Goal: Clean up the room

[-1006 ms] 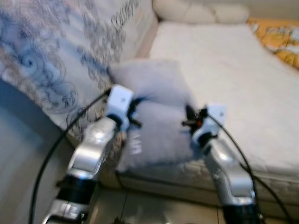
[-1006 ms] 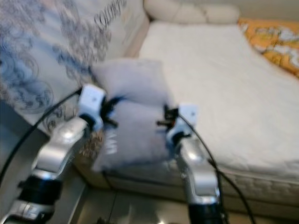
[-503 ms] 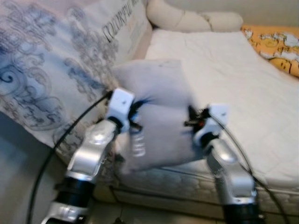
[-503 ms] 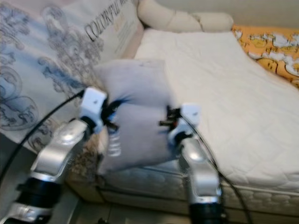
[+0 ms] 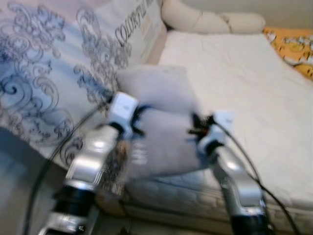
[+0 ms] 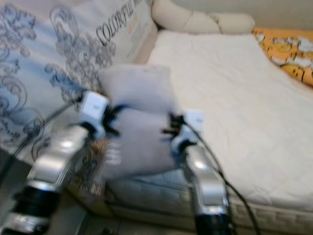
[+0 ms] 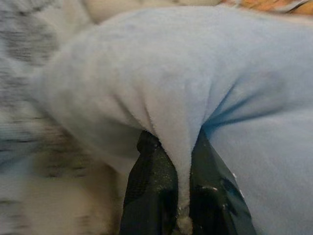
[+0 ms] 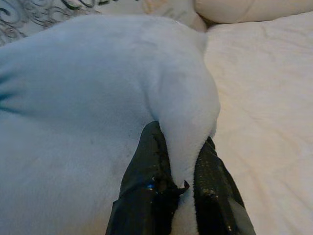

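A pale grey-lilac pillow (image 5: 164, 122) hangs between my two arms over the near edge of the white mattress (image 5: 244, 83). My left gripper (image 5: 138, 121) is shut on a fold at the pillow's left side; in the left wrist view its fingers (image 7: 151, 183) pinch the fabric (image 7: 181, 127). My right gripper (image 5: 194, 128) is shut on the pillow's right side; in the right wrist view its black fingers (image 8: 149, 176) clamp a bulge of the pillow (image 8: 98, 98).
A large printed cushion or duvet (image 5: 54, 73) with blue-grey scrolls leans along the bed's left side. Cream pillows (image 5: 210, 19) lie at the head of the bed. An orange patterned blanket (image 5: 296, 46) lies at the far right. Floor (image 5: 14, 196) shows at lower left.
The camera has shifted and the picture is blurred. Both grippers keep their hold on the pillow, which sits slightly further over the mattress edge.
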Motion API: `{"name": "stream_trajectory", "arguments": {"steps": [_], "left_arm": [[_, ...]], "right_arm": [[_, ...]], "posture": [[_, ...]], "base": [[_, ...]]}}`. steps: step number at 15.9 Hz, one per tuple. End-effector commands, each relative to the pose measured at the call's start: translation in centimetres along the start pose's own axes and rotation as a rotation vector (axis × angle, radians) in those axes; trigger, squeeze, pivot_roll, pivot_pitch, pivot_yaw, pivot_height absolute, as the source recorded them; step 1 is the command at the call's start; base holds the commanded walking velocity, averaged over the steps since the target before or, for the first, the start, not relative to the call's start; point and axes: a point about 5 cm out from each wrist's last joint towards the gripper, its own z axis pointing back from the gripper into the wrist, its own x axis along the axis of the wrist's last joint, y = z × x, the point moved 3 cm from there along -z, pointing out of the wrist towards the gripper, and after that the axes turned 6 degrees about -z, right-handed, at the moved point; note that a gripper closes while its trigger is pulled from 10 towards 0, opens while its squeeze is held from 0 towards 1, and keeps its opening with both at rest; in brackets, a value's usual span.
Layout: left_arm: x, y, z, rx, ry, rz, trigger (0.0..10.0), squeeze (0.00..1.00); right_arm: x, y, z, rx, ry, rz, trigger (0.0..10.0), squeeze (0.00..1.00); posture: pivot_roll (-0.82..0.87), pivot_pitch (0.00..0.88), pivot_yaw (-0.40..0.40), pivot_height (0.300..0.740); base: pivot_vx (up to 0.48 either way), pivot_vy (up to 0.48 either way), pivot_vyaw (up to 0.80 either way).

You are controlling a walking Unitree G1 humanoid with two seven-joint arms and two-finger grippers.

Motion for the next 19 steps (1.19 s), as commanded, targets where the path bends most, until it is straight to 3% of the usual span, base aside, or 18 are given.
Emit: {"name": "stream_trajectory", "arguments": {"steps": [1,5,19], "left_arm": [[1.26,0.43,-0.17,0.025,-0.044,-0.014,10.0,0.00],[1.44,0.08,-0.36,0.007,-0.050,-0.016,10.0,0.00],[1.38,-0.05,-0.26,-0.009,-0.049,-0.031,10.0,0.00]], "right_arm": [[0.79,-1.52,0.30,-0.052,-0.024,0.011,10.0,0.00],[0.47,-1.69,0.31,-0.065,-0.004,-0.005,10.0,0.00],[0.31,-1.47,0.30,-0.052,-0.001,0.024,10.0,0.00]], "posture": [[-0.11,0.000,0.035,0.740],[-0.11,0.000,0.040,0.740],[-0.10,0.000,0.037,0.740]], "base": [[0.274,0.000,0.00],[0.273,0.000,-0.58],[0.274,0.000,0.00]]}}
